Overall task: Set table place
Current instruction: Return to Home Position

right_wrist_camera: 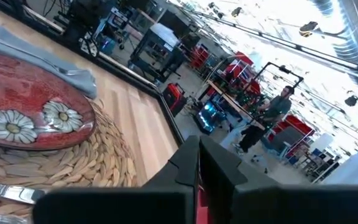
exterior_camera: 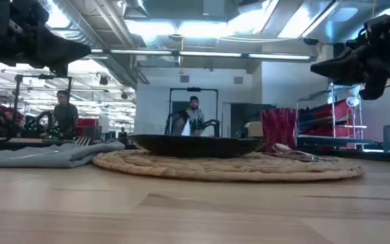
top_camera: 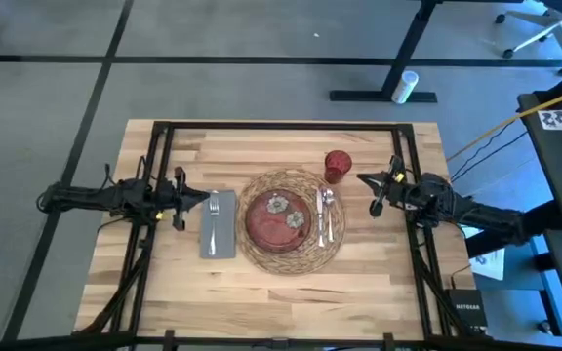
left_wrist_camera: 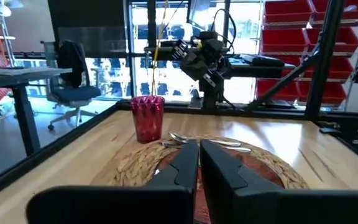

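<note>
Setting: robotics lab or workshop floor, open-plan — not a home. Evidence, as seen from my station:
- my table (top_camera: pixel 261 146) in its black frame, standing on gray carpet tile (top_camera: pixel 261 88)
- red storage bins (left_wrist_camera: pixel 288 18) on metal racks
- swivel office chair (left_wrist_camera: pixel 73 68) by a standing desk (left_wrist_camera: pixel 17 74)
- exposed ceiling ducts (exterior_camera: pixel 135 9) and strip lights (exterior_camera: pixel 181 28)
- 1 person (exterior_camera: pixel 64 112) at a far bench
- a 2nd person (exterior_camera: pixel 193 114) at another black-framed rig (exterior_camera: pixel 193 90)
- yellow cable (top_camera: pixel 554 97) and a network box (top_camera: pixel 466 314) — both off my table's right edge

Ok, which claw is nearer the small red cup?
Right. The right claw hangs just beside the small red cup; the left claw is beyond the round woven straw mat, by the gray napkin.
</note>
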Tool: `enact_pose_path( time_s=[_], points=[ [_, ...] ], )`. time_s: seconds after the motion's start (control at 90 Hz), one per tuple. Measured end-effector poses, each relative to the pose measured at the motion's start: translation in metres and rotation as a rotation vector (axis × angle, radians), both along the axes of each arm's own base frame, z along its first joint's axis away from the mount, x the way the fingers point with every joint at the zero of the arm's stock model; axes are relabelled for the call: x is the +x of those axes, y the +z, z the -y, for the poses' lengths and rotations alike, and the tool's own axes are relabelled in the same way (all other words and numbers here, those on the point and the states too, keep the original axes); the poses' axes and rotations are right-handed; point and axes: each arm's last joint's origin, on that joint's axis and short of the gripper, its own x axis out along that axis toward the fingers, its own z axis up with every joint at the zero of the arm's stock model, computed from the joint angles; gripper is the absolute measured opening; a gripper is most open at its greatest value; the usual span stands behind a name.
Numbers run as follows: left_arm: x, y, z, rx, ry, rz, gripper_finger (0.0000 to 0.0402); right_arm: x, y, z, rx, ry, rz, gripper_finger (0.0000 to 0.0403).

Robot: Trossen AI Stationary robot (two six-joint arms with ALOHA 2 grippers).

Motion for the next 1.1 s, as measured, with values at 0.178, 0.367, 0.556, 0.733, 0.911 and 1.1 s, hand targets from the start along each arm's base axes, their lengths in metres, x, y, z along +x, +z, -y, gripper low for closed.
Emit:
enact_pose_path(
  time_s=[0.178, 0.367, 0.556, 0.733, 0.911, 1.1],
  points=[
    [0.0000, 0.0000, 0.0000, 0.002, 0.001, 0.000, 0.0000, 0.0001, 0.0009, -0.0003, -0.036, 0.009, -0.002, 0.0000],
    [0.0002, -0.0005, 0.0012, -0.005, -0.050, -0.004, 0.0000, 0.0000, 0.0031, -0.0005, -0.052, 0.015, 0.017, 0.0000],
    [0.0007, -0.0028, 0.0012, -0.009, -0.150, -0.027, 0.0000, 0.0002, 0.0027, -0.0011, -0.051, 0.035, 0.014, 0.0000],
    [0.0007, -0.0029, -0.0033, -0.021, -0.110, -0.026, 0.0000, 0.0004, -0.0002, -0.0013, -0.042, 0.043, -0.015, 0.0000],
    [0.0007, -0.0029, -0.0046, -0.010, -0.097, -0.028, 0.0000, 0.0008, -0.0016, -0.0017, -0.038, 0.060, -0.028, 0.0000],
    [0.0007, -0.0029, -0.0046, -0.031, -0.098, -0.025, 0.0000, 0.0008, -0.0015, -0.0017, -0.038, 0.060, -0.027, 0.0000]
  ],
)
